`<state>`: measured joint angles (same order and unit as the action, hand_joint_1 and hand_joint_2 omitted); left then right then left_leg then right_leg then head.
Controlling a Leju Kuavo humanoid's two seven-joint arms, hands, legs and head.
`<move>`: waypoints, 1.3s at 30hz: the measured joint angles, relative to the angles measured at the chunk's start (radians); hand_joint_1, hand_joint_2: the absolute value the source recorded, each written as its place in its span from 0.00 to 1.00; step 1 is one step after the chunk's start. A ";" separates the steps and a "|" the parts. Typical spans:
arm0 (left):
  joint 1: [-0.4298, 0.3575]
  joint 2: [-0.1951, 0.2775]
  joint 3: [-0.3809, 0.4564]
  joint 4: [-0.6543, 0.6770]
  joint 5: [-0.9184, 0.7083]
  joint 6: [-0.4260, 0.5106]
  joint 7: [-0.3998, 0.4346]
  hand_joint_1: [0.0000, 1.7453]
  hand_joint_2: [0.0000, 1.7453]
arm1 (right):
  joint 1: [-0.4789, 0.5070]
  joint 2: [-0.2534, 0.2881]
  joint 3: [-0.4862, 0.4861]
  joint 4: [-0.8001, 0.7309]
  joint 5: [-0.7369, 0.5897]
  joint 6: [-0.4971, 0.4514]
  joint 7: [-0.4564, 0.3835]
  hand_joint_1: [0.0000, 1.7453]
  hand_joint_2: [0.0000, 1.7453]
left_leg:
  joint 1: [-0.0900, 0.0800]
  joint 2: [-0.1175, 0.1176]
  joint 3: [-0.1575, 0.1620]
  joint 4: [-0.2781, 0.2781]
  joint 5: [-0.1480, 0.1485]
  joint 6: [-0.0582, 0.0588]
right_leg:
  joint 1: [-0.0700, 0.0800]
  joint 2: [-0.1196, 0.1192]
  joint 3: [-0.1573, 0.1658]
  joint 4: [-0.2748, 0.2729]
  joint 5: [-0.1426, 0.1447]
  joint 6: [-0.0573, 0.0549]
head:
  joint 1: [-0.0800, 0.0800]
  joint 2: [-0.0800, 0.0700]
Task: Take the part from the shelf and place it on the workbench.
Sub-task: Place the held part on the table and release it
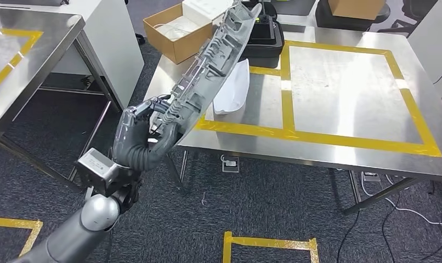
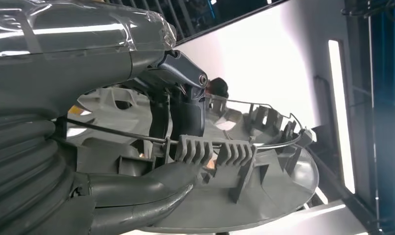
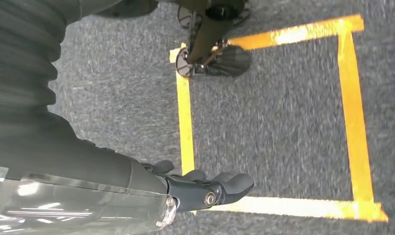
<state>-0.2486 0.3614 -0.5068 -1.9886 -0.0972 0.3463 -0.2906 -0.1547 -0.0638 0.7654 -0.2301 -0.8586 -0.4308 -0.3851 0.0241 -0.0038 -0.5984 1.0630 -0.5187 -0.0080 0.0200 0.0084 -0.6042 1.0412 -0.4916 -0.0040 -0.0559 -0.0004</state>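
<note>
the workbench (image 1: 345,87) is a steel table with yellow tape lines, and it takes most of the head view. over its near left corner the part (image 1: 213,60), a long grey plastic piece with ribs and a clear edge, is held up in the air, tilted, with its far end reaching toward the boxes. the left hand (image 1: 139,137) grips the part at its lower end, the fingers (image 2: 185,105) closed around the ribbed side, so the part stands above and beyond the hand and does not touch the table. a white piece (image 1: 232,87) lies on the workbench just beside the part. at the far left corner there is a cardboard box (image 1: 172,33) with something white and wrapped inside; what it is i cannot tell. next to it stands a black tray (image 1: 265,38). the right hand (image 3: 205,188) hangs over the grey carpet (image 3: 274,112) with tape lines, holding nothing, the fingers a little curled and apart.
</note>
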 joint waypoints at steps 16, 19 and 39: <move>-0.278 0.188 -0.029 0.039 -0.125 -0.146 0.387 1.00 1.00 | -0.018 0.021 0.017 0.000 0.092 0.020 0.097 0.00 1.00 | 0.011 0.001 -0.009 -0.007 0.003 -0.035 | -0.018 -0.003 0.009 -0.026 0.012 -0.008 | 0.005 0.000; -0.310 0.220 -0.041 0.055 -0.129 -0.188 0.437 1.00 1.00 | -0.022 0.034 0.026 0.000 0.103 0.028 0.105 0.00 1.00 | 0.009 0.002 -0.076 0.127 -0.072 -0.034 | -0.014 -0.005 0.016 -0.043 0.022 -0.022 | 0.001 0.000; -0.447 0.159 -0.199 0.183 -0.092 -0.258 0.346 1.00 1.00 | -0.086 0.068 0.078 -0.003 0.166 0.057 0.106 0.00 1.00 | 0.007 -0.017 -0.029 -0.004 0.030 0.005 | -0.024 -0.004 -0.094 0.179 -0.048 0.031 | 0.008 0.000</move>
<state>-0.6960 0.5200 -0.7054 -1.8056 -0.1894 0.0878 0.0550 -0.2405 0.0046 0.8432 -0.2328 -0.6931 -0.3739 -0.2787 0.0311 -0.0209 -0.6274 1.0588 -0.4883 -0.0034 -0.0036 0.0044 -0.6986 1.2205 -0.5394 0.0268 -0.0480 -0.0004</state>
